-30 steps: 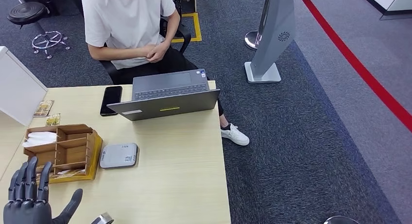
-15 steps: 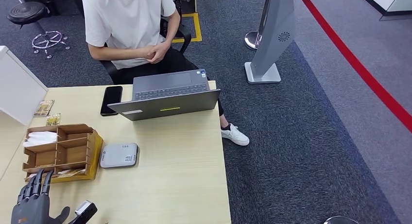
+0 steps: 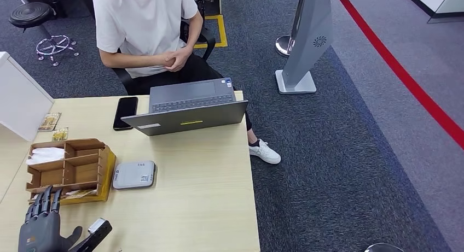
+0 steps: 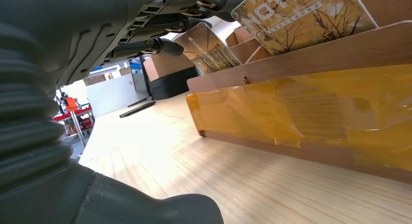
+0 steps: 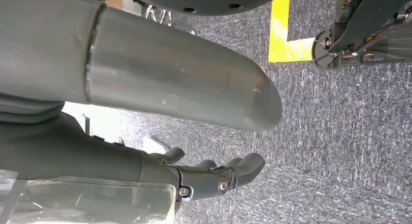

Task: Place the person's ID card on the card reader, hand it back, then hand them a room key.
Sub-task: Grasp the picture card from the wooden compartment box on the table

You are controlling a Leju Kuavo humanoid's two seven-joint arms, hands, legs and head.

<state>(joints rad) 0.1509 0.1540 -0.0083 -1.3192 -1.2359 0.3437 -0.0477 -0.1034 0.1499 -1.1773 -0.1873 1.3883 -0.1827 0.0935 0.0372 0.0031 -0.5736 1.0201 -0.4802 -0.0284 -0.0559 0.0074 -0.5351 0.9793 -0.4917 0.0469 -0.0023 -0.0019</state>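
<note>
Grey-fingered left hand (image 3: 41, 230) has dropped to the wooden organizer (image 3: 71, 170), fingers spread, empty — reaching for room-key cards (image 4: 303, 17). Right hand (image 5: 214, 178) hangs loosely curled, empty; card reader (image 3: 134, 174) bare.

From my remote station, the head view shows a light wooden desk (image 3: 191, 197) at lower left, standing on dark blue-grey speckled carpet (image 3: 339, 170). A red stripe (image 3: 405, 77) runs diagonally across the carpet at upper right, with a paler floor band just beyond it. Yellow floor tape (image 3: 219, 33) marks a corner behind the office chair (image 3: 199, 36). A grey floor-standing panel (image 3: 307, 39) rises from a flat base, beside a round chrome base (image 3: 283, 44). At upper left I see a black stool (image 3: 30, 14) on a chrome star base. A white partition (image 3: 19, 101) borders the desk's left edge. Lighting is even and soft.
</note>
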